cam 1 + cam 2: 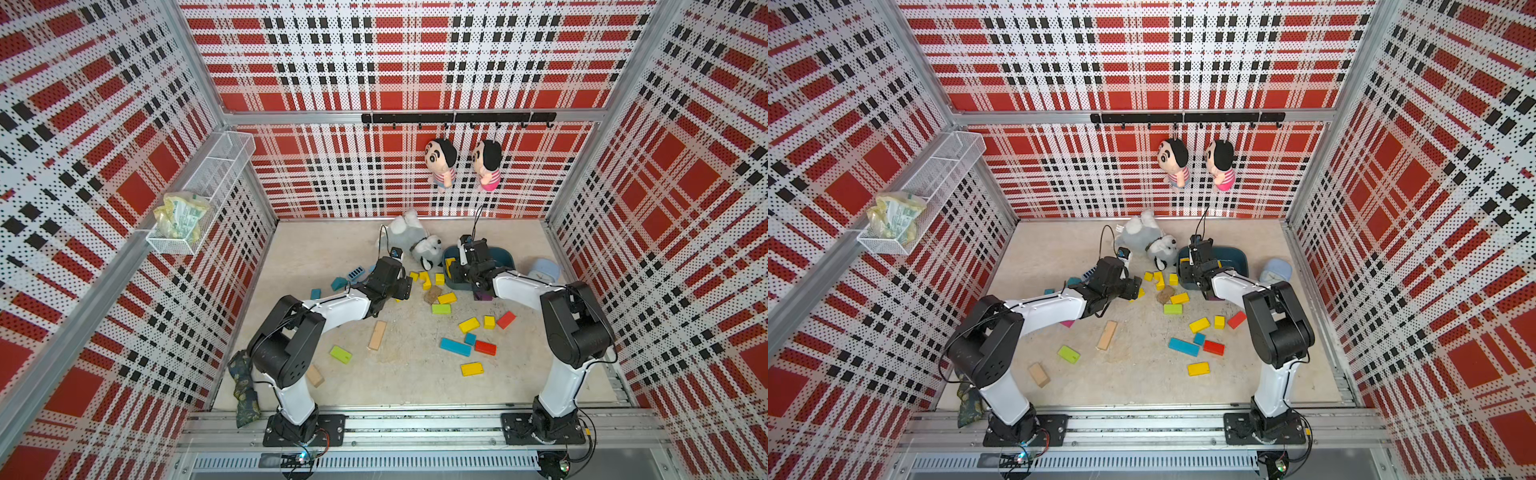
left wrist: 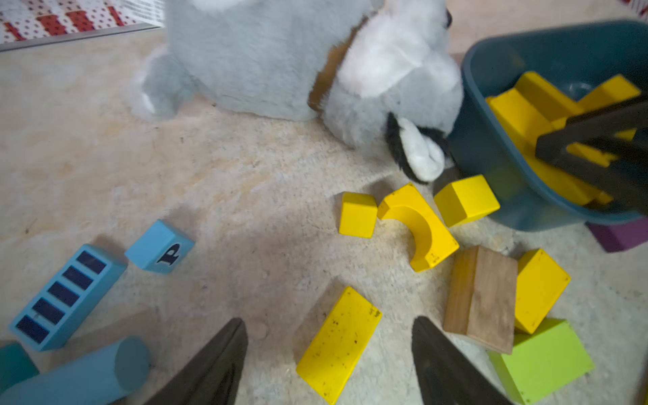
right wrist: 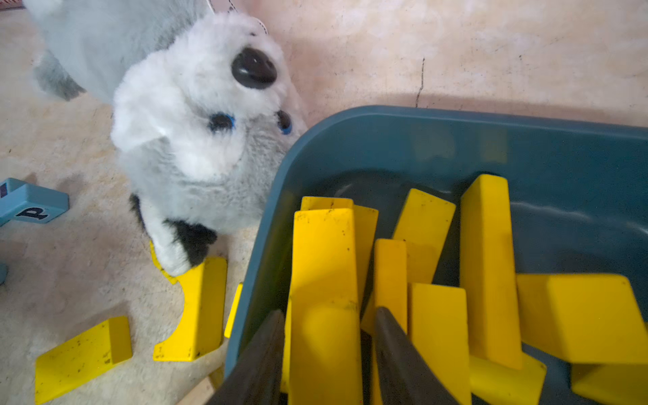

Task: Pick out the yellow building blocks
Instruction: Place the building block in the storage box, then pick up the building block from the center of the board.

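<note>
Toward the left of the scatter, the left gripper (image 2: 329,319) hangs low over the worktop (image 1: 316,249) with its jaws wide apart and empty, lined up on a flat yellow brick (image 2: 338,345) lying just beyond the fingertips. Further right and farther back, a yellow arch (image 2: 420,228) and two yellow cubes (image 2: 357,214) sit beside the ear of a plush dog (image 1: 415,243), close to the left wall of the blue bin (image 3: 420,140). Over that bin the right gripper (image 3: 329,310) has a long yellow bar (image 3: 324,266) between its jaws, above a heap of yellow building blocks (image 3: 489,266) already inside. The jaws are opening to let go of the bar. The right arm appears to be at the drop-off step and the left at the approach to a pick. Next, the left jaws would need to descend astride the brick's narrow width and close. More yellow pieces (image 1: 469,325) wait on the near right among red, blue and green ones, so the sorting looks roughly half done.
</note>
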Controlling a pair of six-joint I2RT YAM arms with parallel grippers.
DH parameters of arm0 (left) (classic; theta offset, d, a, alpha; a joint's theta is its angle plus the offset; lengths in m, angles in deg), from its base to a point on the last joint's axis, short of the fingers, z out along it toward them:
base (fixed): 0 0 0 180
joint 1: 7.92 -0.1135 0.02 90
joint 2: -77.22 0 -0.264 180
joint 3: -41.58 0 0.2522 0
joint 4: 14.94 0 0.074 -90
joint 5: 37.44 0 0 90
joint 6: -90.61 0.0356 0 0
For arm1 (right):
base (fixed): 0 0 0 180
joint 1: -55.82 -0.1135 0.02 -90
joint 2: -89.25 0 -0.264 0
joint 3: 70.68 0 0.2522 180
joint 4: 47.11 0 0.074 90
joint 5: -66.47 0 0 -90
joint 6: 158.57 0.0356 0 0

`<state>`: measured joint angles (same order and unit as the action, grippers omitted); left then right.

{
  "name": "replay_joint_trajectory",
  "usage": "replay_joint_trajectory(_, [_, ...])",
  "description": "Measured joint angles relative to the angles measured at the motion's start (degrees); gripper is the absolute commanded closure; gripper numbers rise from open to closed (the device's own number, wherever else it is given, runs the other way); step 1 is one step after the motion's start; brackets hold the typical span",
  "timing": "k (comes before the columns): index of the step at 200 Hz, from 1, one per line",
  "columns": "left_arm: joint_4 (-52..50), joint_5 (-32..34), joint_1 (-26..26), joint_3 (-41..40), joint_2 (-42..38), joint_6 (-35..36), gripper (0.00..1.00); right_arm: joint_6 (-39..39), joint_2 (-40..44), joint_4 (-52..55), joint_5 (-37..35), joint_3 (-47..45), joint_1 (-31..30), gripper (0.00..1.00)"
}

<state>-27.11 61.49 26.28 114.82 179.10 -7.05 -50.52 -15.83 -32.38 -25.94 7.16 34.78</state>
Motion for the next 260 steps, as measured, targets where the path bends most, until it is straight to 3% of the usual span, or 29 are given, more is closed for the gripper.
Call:
replay_joint_trajectory(71, [-11.9,-1.0,0.3,9.2,7.5,12.0,0.25,-0.8,7.9,-1.3,-1.6,-4.2,0.3,0.54])
replay_joint_trajectory(152, [-21.6,-1.2,0.3,13.9,11.9,19.3,0.33,-1.0,10.1,-1.2,-2.3,-7.0,0.3,0.53])
replay_joint_trajectory(260, [-25.5,-1.0,0.3,16.1,13.3,22.9,0.58,-1.0,10.1,-1.2,-2.4,-7.0,0.3,0.55])
